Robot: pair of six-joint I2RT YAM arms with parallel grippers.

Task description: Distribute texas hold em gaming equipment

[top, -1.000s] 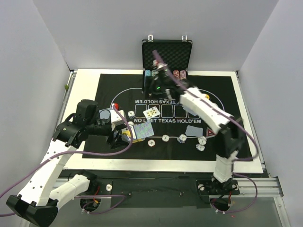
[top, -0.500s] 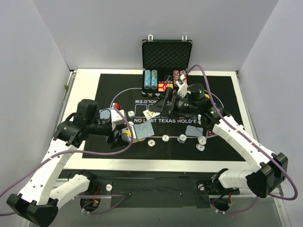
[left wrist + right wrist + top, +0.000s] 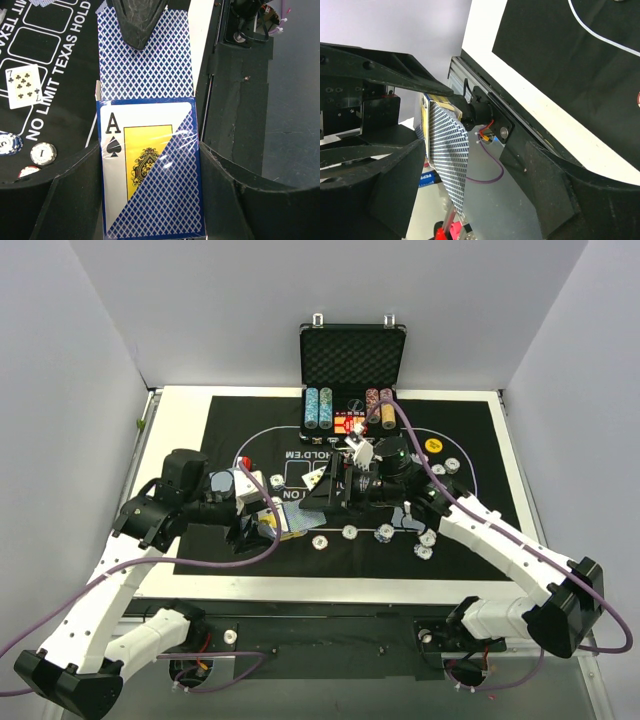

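Note:
My left gripper (image 3: 150, 200) is shut on a deck box (image 3: 150, 170) printed with an ace of spades, held over the mat's near left edge (image 3: 285, 523). Blue-backed playing cards (image 3: 145, 65) stick out of the box's far end. My right gripper (image 3: 480, 165) is open around that protruding card (image 3: 447, 155), which lies close to one finger, with a wide gap to the other. One right fingertip (image 3: 137, 20) rests over the card's far end. A seven of clubs (image 3: 22, 86) lies face up on the mat. Several poker chips (image 3: 350, 532) sit in a row along the mat's near side.
The black mat (image 3: 230, 430) covers the white table. The open black case (image 3: 352, 355) stands at the back with chip stacks (image 3: 318, 407) in it. A yellow button disc (image 3: 433, 445) lies at the mat's right. The right arm partly covers a blue-backed card (image 3: 408, 518).
The right arm has swung from the case at the back down and left to the deck in my left gripper. The left arm has stayed still.

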